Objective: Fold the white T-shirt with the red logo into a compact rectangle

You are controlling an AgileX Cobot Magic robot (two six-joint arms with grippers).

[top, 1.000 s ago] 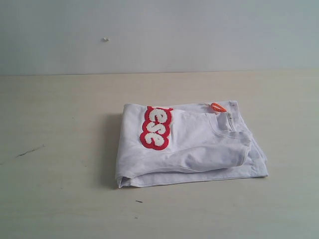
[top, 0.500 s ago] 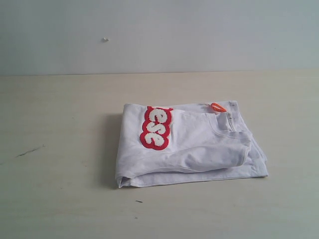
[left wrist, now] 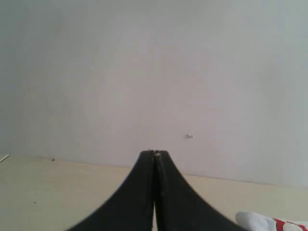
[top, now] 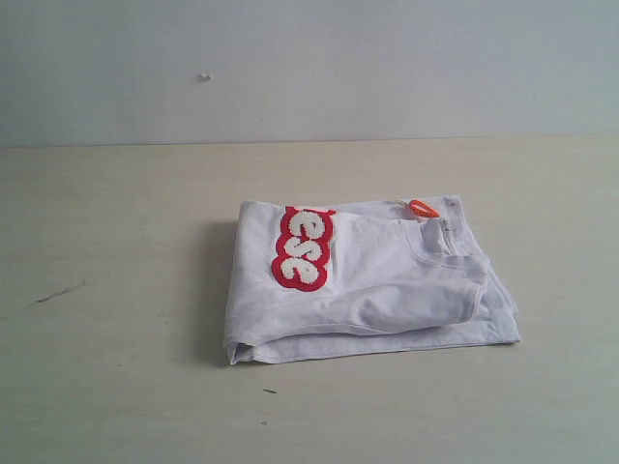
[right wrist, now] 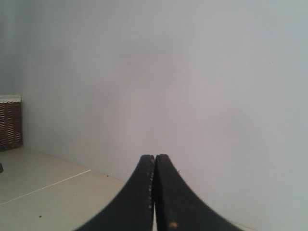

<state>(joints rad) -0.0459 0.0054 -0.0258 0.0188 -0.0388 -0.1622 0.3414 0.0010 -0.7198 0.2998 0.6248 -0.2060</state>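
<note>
**White T-shirt (top: 377, 285) folded on the bench (top: 116, 290), both pincers closed**

In my exterior view the white T-shirt lies as a compact, roughly rectangular stack of layers, a little right of the bench's middle. The red logo (top: 303, 249) runs as a short band across the top layer near the stack's left edge. Only a few letters show before it meets the far fold. The ribbed collar (top: 455, 256) sits on the right part of the top layer, and the orange neck tag (top: 423, 208) pokes out at the far right corner. The lower layers jut out slightly along the near and right edges.

In the left wrist view, the left pincer (left wrist: 154, 154) has its two black fingers pressed together tip to tip, gripping nothing. It faces the pale wall (left wrist: 154, 72) above the bench, and a corner of the shirt with a bit of red shows at the picture's edge. The right pincer (right wrist: 154, 158) is likewise closed and empty, facing the wall, with a brown wicker basket (right wrist: 10, 120) standing against it.
</note>
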